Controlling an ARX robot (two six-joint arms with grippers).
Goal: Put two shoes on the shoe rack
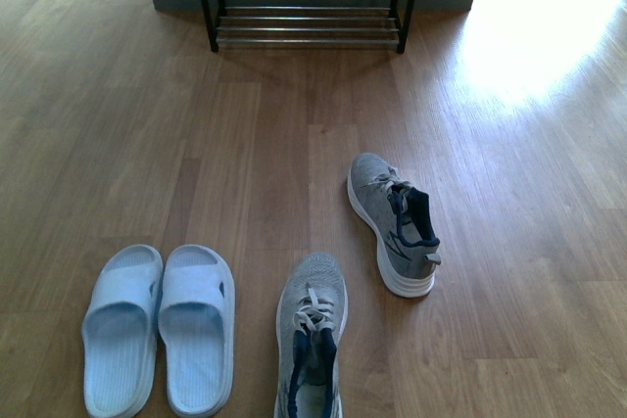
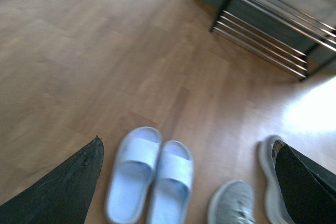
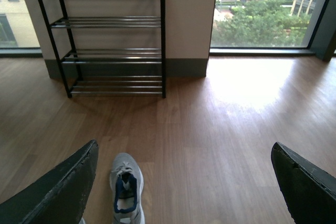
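Observation:
Two grey sneakers lie apart on the wood floor: one (image 1: 392,222) upright at centre right, the other (image 1: 312,340) upright at the near edge. A pair of pale blue slides (image 1: 159,328) sits side by side at near left. The shoe rack (image 1: 307,26) stands against the far wall, its chrome bars bare. My left gripper (image 2: 186,144) hangs open high above the slides (image 2: 149,182) and a sneaker toe (image 2: 231,205). Also open, the right gripper (image 3: 184,145) hovers over the floor, with one sneaker (image 3: 126,190) near one finger. Neither gripper shows in the front view.
The rack (image 3: 110,51) has several tiers and stands before a white wall with a grey skirting (image 3: 184,66). A large window (image 3: 268,11) is to its right, throwing a bright patch on the floor (image 1: 539,36). Bare floor lies between shoes and rack.

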